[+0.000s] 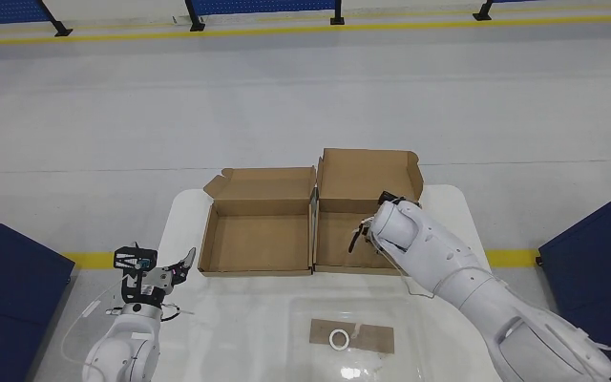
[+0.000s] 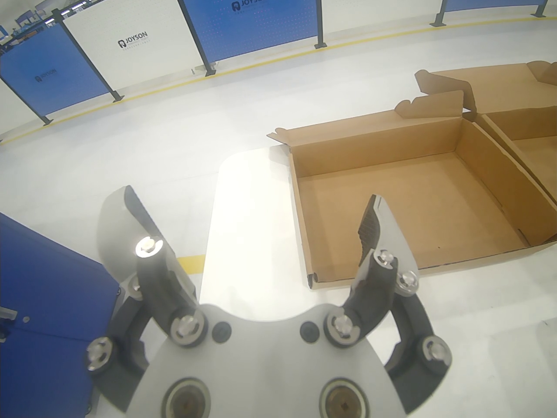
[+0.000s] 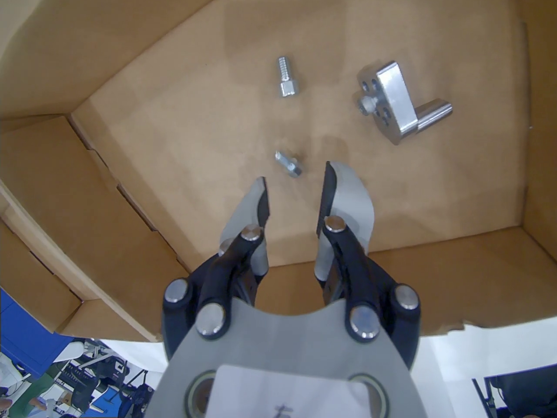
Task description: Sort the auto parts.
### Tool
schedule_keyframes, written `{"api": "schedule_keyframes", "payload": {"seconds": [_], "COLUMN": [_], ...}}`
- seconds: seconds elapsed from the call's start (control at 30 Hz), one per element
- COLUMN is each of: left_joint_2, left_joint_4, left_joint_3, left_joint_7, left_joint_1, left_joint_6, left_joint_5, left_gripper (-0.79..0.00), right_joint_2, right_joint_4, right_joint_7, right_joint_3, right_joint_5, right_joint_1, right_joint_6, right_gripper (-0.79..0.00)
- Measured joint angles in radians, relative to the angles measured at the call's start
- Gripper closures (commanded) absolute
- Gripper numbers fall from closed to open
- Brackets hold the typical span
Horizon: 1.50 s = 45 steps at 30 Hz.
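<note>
Two open cardboard boxes stand side by side on the white table: the left box (image 1: pixel 256 241) and the right box (image 1: pixel 336 239). My right gripper (image 3: pixel 296 182) hangs open over the right box's floor (image 3: pixel 209 102), with nothing between its fingers. Just beyond its fingertips lies a small bolt (image 3: pixel 288 164). A second bolt (image 3: pixel 286 78) and a metal bracket block (image 3: pixel 396 104) lie farther in. My left gripper (image 2: pixel 256 215) stands open and empty near the table's left edge, short of the left box (image 2: pixel 417 202), whose floor is bare. The left gripper (image 1: pixel 164 269) sits at the table's front left in the top view.
A flat cardboard strip (image 1: pixel 368 335) with a white ring (image 1: pixel 339 338) on it lies near the table's front. Upright box flaps (image 1: pixel 368 179) rise at the far side. Blue and white partition panels (image 2: pixel 243 6) stand across the floor beyond.
</note>
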State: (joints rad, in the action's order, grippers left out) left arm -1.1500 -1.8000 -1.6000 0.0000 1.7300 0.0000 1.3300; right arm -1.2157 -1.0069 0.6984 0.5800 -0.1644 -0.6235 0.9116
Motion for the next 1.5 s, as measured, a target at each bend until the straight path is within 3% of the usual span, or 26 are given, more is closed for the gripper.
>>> {"api": "schedule_keyframes", "payload": {"seconds": [0.23,0.6,0.73,0.93,1.07,1.27,1.5], "left_joint_2": [0.000,0.000,0.000,0.000,0.000,0.000,0.000], "left_joint_4": [0.000,0.000,0.000,0.000,0.000,0.000,0.000], "left_joint_3": [0.000,0.000,0.000,0.000,0.000,0.000,0.000], "left_joint_7": [0.000,0.000,0.000,0.000,0.000,0.000,0.000], "left_joint_1": [0.000,0.000,0.000,0.000,0.000,0.000,0.000], "left_joint_6": [0.000,0.000,0.000,0.000,0.000,0.000,0.000], "left_joint_5": [0.000,0.000,0.000,0.000,0.000,0.000,0.000], "left_gripper": [-0.785,-0.785,-0.785,-0.785,-0.785,-0.785,-0.785], "right_joint_2": [0.045,0.045,0.058,0.135,0.198,0.259,0.286], "right_joint_4": [-0.133,-0.131,-0.171,-0.319,-0.459,-0.603,-0.674], "right_joint_7": [0.034,0.034,0.024,0.137,0.301,0.449,0.539], "right_joint_3": [0.081,0.081,0.142,0.355,0.547,0.821,1.042], "right_joint_5": [-0.023,-0.023,0.030,0.130,0.198,0.297,0.450], "right_joint_1": [-0.027,-0.028,-0.059,-0.196,-0.346,-0.578,-0.797], "right_joint_6": [-0.011,-0.011,-0.115,-0.376,-0.522,-0.639,-0.753], "right_gripper": [-0.785,-0.785,-0.785,-0.785,-0.785,-0.785,-0.785]}}
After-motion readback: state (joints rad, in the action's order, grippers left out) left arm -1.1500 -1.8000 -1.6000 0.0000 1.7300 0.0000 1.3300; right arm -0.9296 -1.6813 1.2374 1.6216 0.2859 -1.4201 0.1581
